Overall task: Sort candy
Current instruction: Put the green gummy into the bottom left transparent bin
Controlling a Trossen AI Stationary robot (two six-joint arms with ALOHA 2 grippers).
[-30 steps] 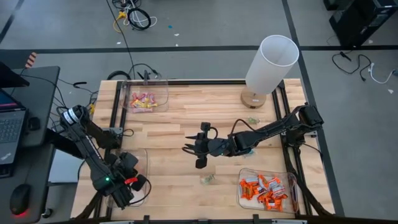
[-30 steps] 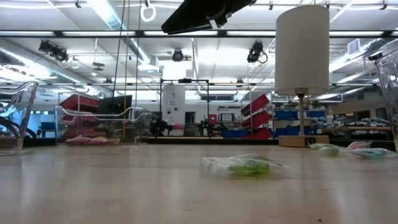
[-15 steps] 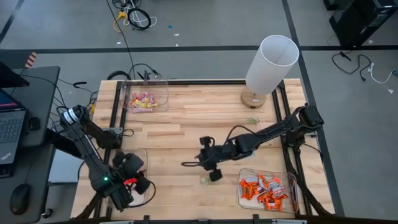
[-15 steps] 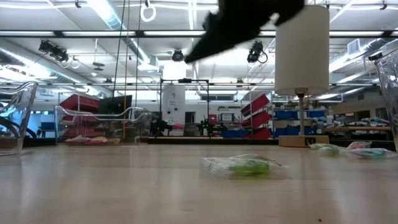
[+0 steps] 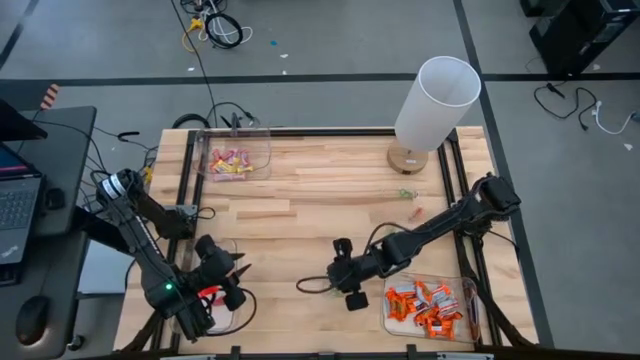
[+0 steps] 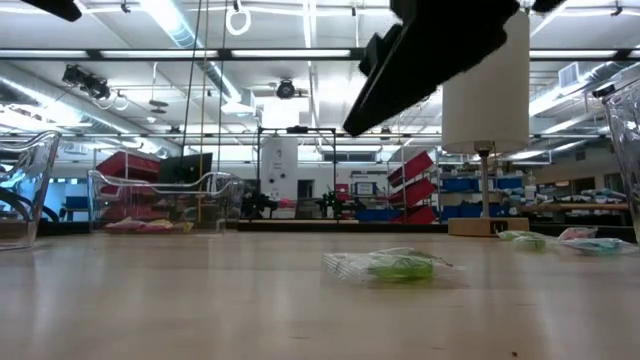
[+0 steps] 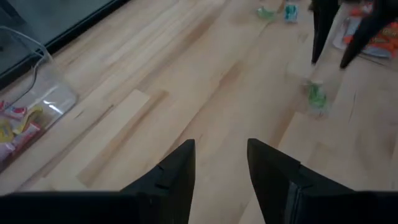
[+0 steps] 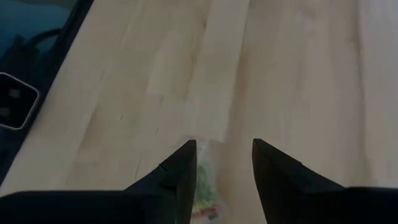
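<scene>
Risk sits mostly with the right gripper, which in the high view hangs over a pale green candy on the bench, close to the bin of orange candy. The left gripper waits at the near left corner over an almost empty bin. Two more candies lie near the lamp, and pink and yellow ones fill the far left bin.

Low view: the green candy lies flat on the wood, its clear wrapper spread thin, so fingers that stop short would likely close on air, and a skewed approach could flick it away.

Left wrist view: its fingers stand apart with nothing between them, looking across at the green candy and the right arm's fingers. If both arms went for that piece, they might collide.

Right wrist view: the fingers are spread, empty, and the candy shows off-centre, next to one finger. Closing from here may pinch only the wrapper's edge, and it could slip out on the lift.
</scene>
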